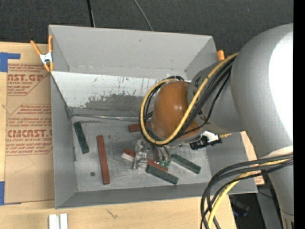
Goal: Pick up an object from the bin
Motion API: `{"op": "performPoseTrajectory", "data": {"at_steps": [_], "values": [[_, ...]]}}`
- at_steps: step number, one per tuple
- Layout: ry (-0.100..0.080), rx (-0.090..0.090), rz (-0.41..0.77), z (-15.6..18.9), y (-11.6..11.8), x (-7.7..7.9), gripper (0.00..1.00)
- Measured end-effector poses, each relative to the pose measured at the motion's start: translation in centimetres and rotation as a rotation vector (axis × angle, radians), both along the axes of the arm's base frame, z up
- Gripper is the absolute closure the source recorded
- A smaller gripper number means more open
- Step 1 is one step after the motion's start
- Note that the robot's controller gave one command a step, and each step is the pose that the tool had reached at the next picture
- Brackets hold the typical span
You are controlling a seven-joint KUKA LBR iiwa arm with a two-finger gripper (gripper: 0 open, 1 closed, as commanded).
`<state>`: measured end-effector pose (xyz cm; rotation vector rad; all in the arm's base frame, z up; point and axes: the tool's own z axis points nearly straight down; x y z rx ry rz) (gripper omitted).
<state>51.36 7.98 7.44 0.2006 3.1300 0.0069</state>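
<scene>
My gripper (140, 159) is low over the bin floor, right of centre, under the arm's orange cover. A small red-brown block (127, 154) lies just to its left, touching or nearly touching it. On its right a short red-brown piece (156, 165) rests on a dark green bar (163, 174). A second dark green bar (186, 164) lies further right. Another small red-brown piece (134, 127) sits behind the gripper, partly hidden by the cover.
A long red-brown bar (102, 159) lies left of centre, and a dark green bar (80, 137) lies near the left wall. The arm and its cables cover the bin's right side.
</scene>
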Motion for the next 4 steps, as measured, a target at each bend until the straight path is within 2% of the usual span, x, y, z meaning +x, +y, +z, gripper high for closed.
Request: {"op": "performPoseTrajectory", "data": {"at_steps": [1,2,3,4], "values": [[0.000,0.000,0.000,0.0,0.0,0.0,1.00],[0.011,-0.003,0.023,5.2,-0.6,0.2,1.00],[0.002,-0.002,0.025,15.4,-0.7,0.5,0.00],[0.003,-0.002,0.025,15.8,-0.7,0.5,0.00]]}}
